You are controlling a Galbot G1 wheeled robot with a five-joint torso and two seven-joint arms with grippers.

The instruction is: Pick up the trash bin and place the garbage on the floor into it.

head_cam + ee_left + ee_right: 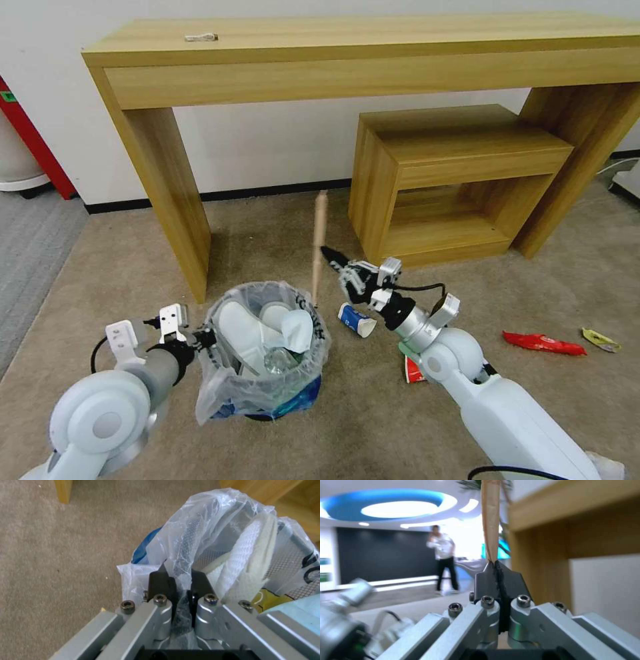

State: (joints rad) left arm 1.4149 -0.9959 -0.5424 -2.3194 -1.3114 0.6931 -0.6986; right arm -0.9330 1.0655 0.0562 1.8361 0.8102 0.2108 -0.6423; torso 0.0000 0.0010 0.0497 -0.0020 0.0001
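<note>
Open carpet on the left of the trash bin, free for passing. Bin mouth nearly full with white slippers and a crushed bottle; little room left inside. Rim blocked on the left side by the left gripper, clamped on the bag. Just right of the bin, upright wooden stick pinched in the right gripper, standing in the way. Behind, leg of the long table and the small shelf, with an open gap between them. On the right, carpet partly taken by a paper cup, a red wrapper and a yellow wrapper.
</note>
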